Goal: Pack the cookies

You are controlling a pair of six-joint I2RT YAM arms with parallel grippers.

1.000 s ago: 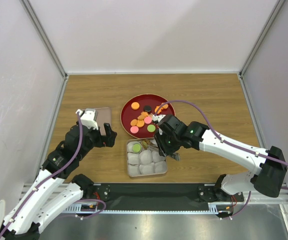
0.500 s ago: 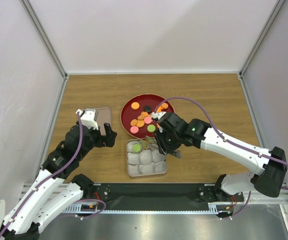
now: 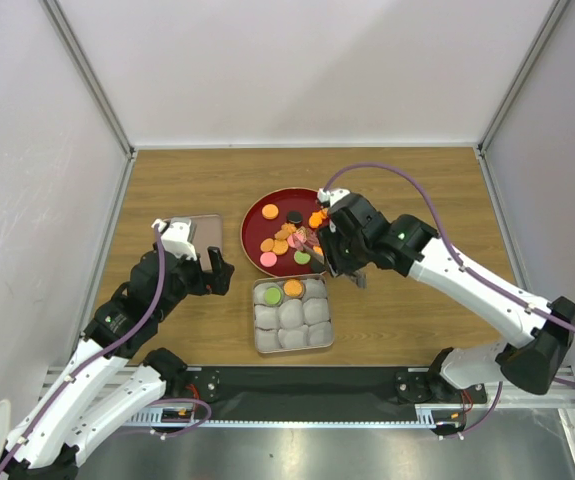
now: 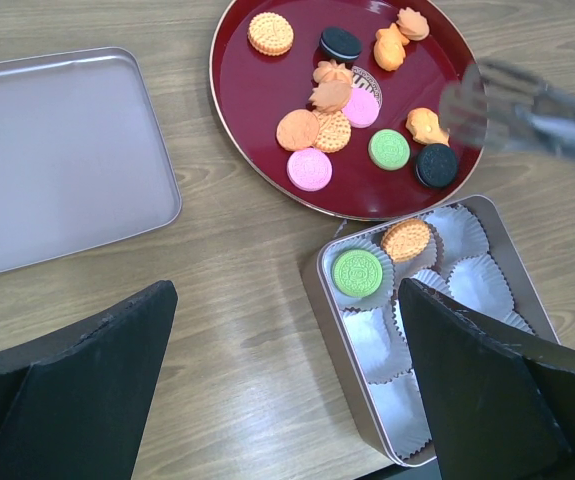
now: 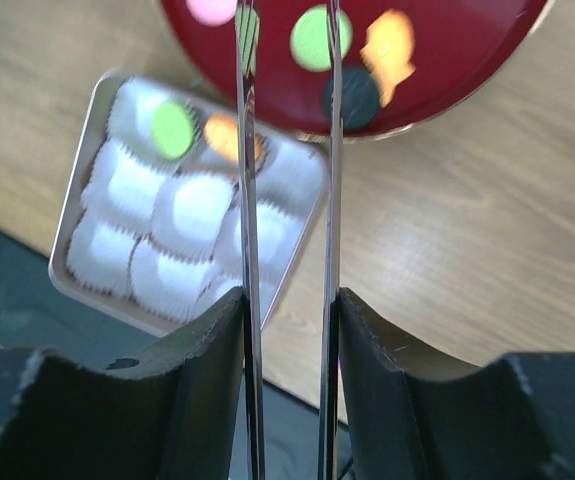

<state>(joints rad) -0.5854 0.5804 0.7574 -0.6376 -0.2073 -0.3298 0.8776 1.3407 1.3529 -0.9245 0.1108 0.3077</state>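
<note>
Right gripper (image 5: 289,300) clamped on metal tongs (image 5: 248,200), their tips apart and empty over the red plate (image 4: 247,100) just beyond the square tin (image 4: 332,318); most cookies (image 4: 310,169) on that plate, two in the tin's far cups; left gripper (image 4: 287,290) wide open, empty, left of the tin.

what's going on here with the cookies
The right end effector grips metal tongs over the red plate of loose cookies. The square tin holds two so far, a green cookie and an orange cookie; its other paper cups are empty. The left end effector hangs open near the lid, holding nothing.
</note>
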